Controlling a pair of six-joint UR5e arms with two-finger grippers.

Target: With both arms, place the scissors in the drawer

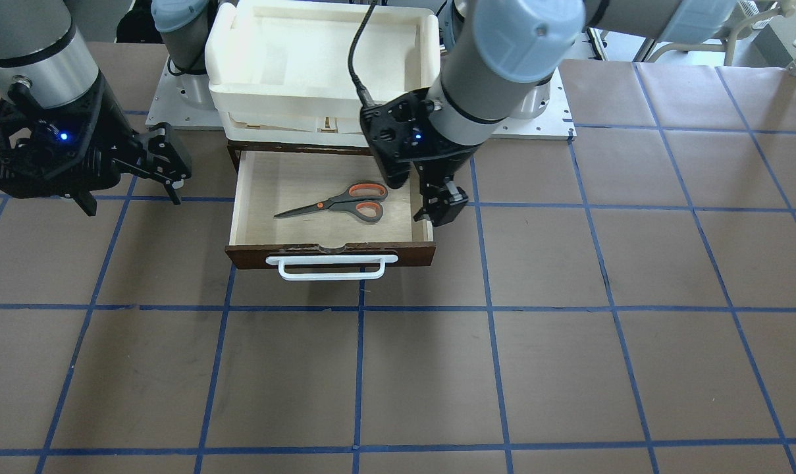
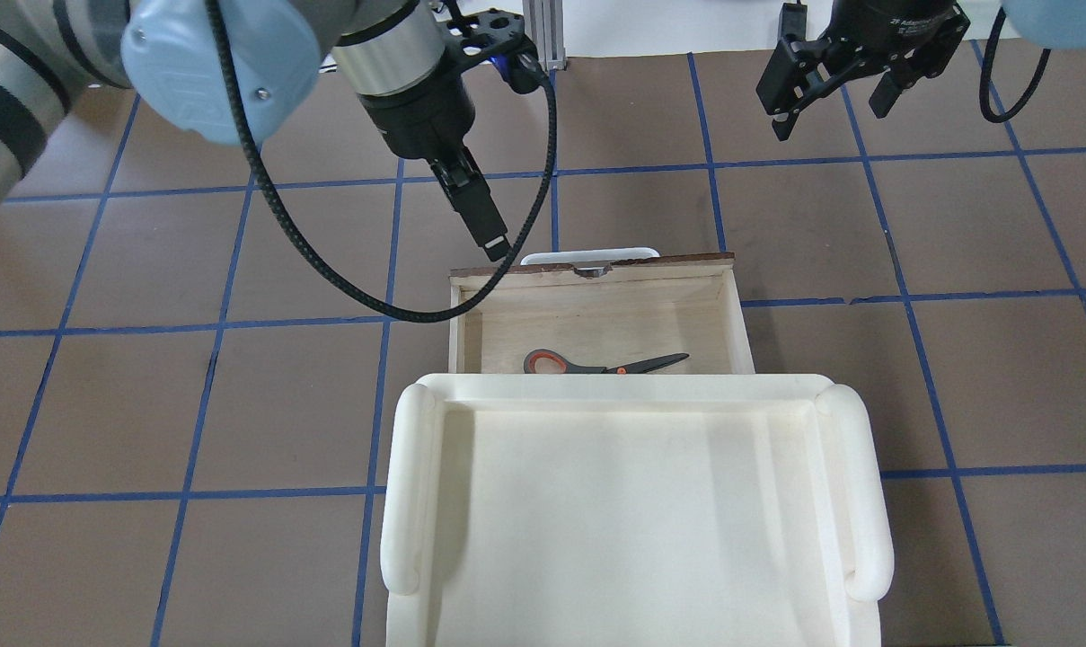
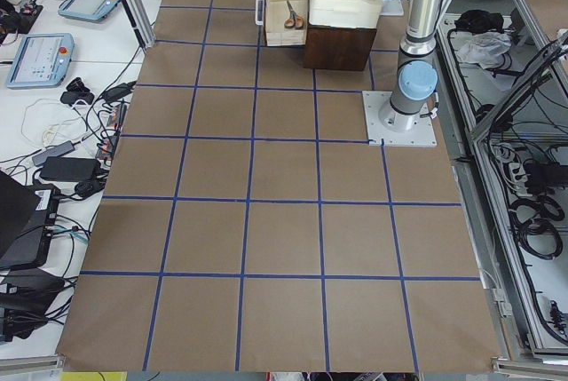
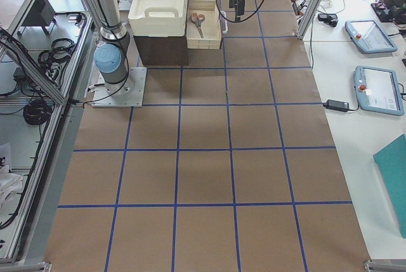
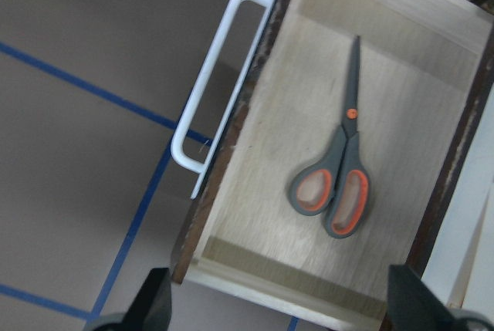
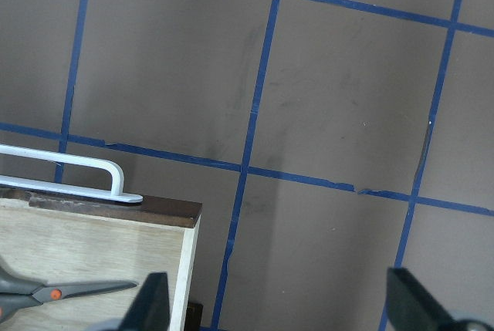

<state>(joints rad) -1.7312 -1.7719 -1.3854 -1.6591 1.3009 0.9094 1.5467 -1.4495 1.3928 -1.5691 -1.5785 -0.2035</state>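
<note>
The scissors [image 1: 335, 203], a small closed pair with grey handles lined orange, an orange pivot dot and dark grey blades, lie flat on the pale wood floor of the dark brown wooden drawer [image 1: 253, 255]. Their loops point to the robot's left and the blade tips to its right. The drawer stands pulled out from under the white plastic tray [image 2: 414, 485], with its white bar handle [image 1: 337, 266] facing away from the robot. The left arm's black two-finger gripper [image 2: 496, 247] hangs over the drawer's left front corner, fingers spread wide and holding nothing. The right arm's black gripper [image 2: 830, 103] hovers over the brown blue-gridded table [image 1: 569, 368], well apart from the drawer, its fingers also parted and empty
</note>
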